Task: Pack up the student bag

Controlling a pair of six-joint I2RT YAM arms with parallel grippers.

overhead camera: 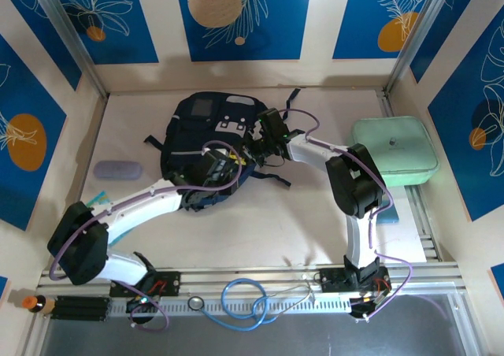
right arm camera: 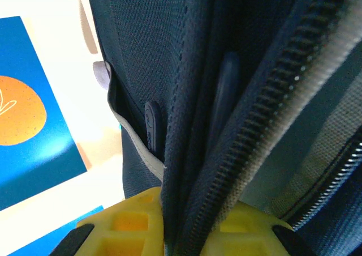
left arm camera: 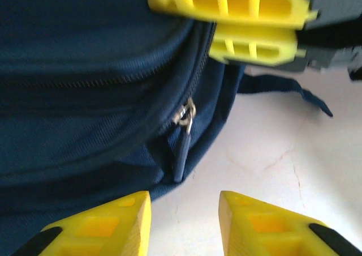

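White tabletop (overhead camera: 260, 226) — the student bag (overhead camera: 206, 127), a large navy fabric backpack, lies mid-table.
Right gripper (right arm camera: 189, 210) pinches a fold by the zip (right arm camera: 271, 114); left gripper (left arm camera: 184, 202) hangs spread just short of the dark zipper pull (left arm camera: 182, 148) — closing off-line could miss it, or the fold may slip.

The left arm (overhead camera: 130, 208) is stretched from its base at 7 o'clock toward the centre. Its end effector (overhead camera: 224, 168) is held with fingers (left arm camera: 107, 225) parted and nothing between them. The right arm (overhead camera: 358, 242) is raised from 5 o'clock and bent, with the forearm turned toward 9 o'clock. Its end effector (overhead camera: 266, 142) is pinched onto bag (right arm camera: 141, 52) fabric, just beside the left one.
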